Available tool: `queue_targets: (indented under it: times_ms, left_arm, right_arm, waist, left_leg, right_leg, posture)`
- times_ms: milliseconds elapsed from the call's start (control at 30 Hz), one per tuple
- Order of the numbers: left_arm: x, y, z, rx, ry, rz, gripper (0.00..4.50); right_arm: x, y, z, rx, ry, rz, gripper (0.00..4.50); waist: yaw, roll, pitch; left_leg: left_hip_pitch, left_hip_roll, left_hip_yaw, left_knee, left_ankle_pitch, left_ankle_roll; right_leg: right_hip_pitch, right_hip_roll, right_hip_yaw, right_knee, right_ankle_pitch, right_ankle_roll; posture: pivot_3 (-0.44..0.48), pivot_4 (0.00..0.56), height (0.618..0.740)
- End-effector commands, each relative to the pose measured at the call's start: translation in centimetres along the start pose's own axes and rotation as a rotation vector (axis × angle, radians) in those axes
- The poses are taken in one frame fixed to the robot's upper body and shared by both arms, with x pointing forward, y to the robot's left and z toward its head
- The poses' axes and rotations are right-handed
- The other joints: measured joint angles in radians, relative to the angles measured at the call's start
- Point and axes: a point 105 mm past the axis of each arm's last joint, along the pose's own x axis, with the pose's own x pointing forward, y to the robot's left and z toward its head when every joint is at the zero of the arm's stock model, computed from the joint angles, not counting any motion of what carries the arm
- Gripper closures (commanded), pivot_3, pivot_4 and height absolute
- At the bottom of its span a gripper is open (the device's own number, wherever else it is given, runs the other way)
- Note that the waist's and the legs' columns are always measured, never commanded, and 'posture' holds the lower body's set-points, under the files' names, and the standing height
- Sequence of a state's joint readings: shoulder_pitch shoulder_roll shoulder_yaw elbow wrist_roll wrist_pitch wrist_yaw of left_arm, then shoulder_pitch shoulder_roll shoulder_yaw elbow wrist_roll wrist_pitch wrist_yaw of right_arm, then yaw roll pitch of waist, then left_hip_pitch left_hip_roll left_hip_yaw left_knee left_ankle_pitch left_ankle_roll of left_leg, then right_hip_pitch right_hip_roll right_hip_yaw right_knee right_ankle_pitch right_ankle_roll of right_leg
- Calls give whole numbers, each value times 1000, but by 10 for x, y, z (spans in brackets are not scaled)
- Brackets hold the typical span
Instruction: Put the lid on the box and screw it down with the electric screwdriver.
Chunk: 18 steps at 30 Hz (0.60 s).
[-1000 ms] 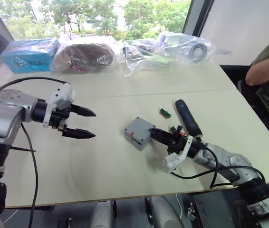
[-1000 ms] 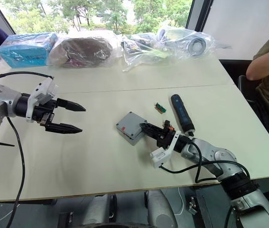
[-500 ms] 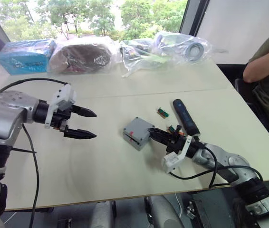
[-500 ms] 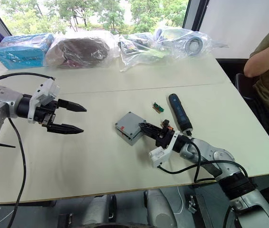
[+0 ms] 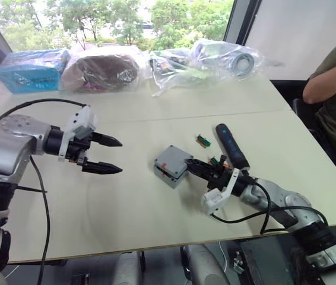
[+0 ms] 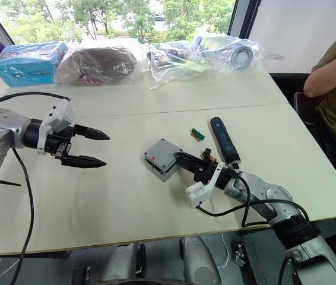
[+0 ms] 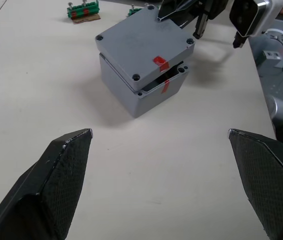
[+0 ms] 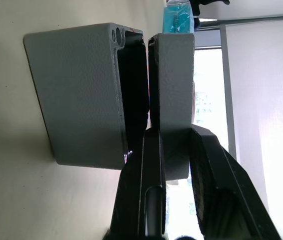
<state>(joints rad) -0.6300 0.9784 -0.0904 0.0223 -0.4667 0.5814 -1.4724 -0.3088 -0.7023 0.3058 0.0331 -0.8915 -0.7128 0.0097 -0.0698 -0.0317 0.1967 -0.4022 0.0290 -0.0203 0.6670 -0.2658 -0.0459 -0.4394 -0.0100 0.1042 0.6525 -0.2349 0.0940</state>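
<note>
Left pincer nearer box

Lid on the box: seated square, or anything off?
Not seated. The lid sits skewed on the box, one edge overhanging, with a dark gap between them. The right gripper is pinching the lid's edge; the electric screwdriver lies untouched on the table.

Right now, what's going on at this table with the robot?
The right tool is shut on the lid, holding it over the grey box; the lid sits slightly askew with a gap at one side, not yet seated. The left tool is open, in the air off to the box's side. The electric screwdriver lies untouched on the table beyond the right arm.
</note>
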Motion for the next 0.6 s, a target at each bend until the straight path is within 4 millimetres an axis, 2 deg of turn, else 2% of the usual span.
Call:
queue_targets:
  times_ms: [33,267,600]
  left_arm:
    - [-5,-2,10,39,-24,13,24]
    - [-4,-3,10,36,-27,17,24]
    - [-4,-4,9,35,-29,21,24]
  right_arm:
    - [4,-8,2,-30,-25,-21,4308]
    - [6,-7,1,-34,-27,-7,4308]
    - [-2,7,1,-47,-24,28,4308]
  waist:
    - [0,0,0]
    - [0,0,0]
    - [1,0,0]
  left_leg:
    - [0,0,0,0,0,0]
    - [0,0,0,0,0,0]
    - [0,0,0,0,0,0]
  right_leg:
    - [0,0,0,0,0,0]
    - [0,0,0,0,0,0]
    - [0,0,0,0,0,0]
  posture:
    - [0,150,740]
    - [0,150,740]
    - [0,150,740]
